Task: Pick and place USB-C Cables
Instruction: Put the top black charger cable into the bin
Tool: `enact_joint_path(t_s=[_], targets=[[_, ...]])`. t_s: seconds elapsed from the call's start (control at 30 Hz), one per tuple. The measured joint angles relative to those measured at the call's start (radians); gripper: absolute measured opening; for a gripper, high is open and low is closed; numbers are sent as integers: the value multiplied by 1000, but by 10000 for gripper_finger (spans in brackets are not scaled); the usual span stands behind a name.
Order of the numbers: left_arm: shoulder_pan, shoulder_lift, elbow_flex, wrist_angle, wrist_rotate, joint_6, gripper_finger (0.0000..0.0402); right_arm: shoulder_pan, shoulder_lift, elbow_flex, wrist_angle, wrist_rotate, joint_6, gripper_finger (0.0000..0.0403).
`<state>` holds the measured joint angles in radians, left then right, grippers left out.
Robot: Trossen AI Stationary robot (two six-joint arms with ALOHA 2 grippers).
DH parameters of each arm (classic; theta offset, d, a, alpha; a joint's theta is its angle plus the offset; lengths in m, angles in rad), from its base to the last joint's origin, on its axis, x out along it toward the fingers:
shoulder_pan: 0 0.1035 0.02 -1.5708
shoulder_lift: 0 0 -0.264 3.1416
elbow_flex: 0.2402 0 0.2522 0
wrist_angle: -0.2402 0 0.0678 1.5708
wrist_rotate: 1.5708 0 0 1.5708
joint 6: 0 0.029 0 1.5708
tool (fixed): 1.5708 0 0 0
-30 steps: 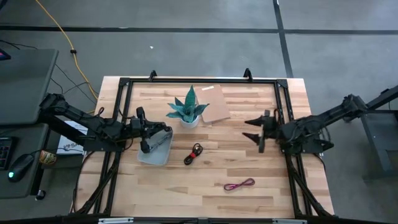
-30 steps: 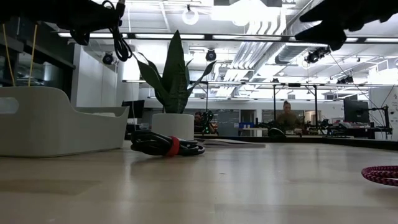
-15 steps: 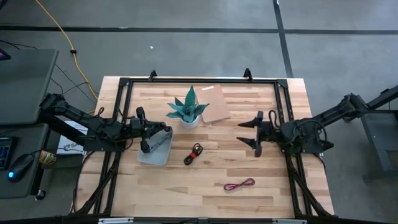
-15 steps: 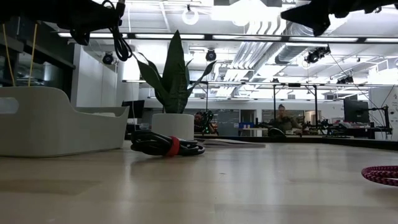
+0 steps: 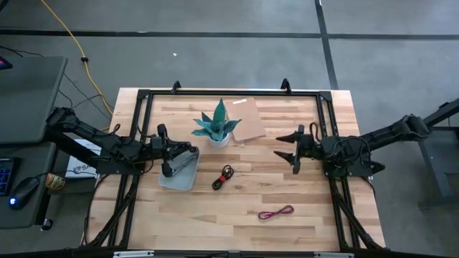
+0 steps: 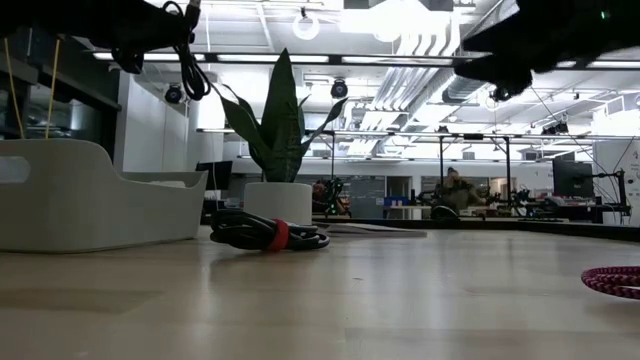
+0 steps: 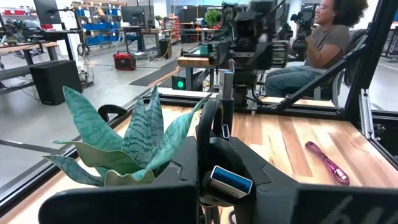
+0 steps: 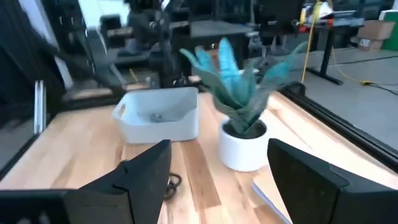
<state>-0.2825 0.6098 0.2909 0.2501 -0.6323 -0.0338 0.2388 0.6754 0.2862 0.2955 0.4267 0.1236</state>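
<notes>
My left gripper hovers above the pale grey bin and is shut on a black cable bundle. A black cable tied with red-orange lies on the table between the bin and my right gripper. The magenta cable lies nearer the near edge. A small grey thing rests on the bin's floor. My right gripper is open in the air over the table's right half, pointing left. My left gripper pinches the black cable bundle between its two fingers near the blue-tipped plug. The bundle's loop stands out past the fingertips. The cable is lifted clear, and in the low view its loops hang below the gripper, above the bin.
A potted plant in a white pot stands beyond the bin, with a flat brown card to its right. A black frame rims the table. Bare wood lies toward the near edge.
My right gripper has moved a little toward the table's left and, in the low view, has come lower. It stays open. My left gripper and its cable have kept still.
</notes>
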Motion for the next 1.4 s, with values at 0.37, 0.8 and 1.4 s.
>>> enact_joint_path(t_s=[0.37,0.8,1.4], targets=[[0,0,0,1,101,-7,16,-53,-180,-219,449,-200,4,259],[1,0,0,0,94,-16,16,-55,-178,-220,399,-175,-25,259],[-2,14,25,-46,-10,-135,16,-55,-177,-220,358,-122,7,259]])
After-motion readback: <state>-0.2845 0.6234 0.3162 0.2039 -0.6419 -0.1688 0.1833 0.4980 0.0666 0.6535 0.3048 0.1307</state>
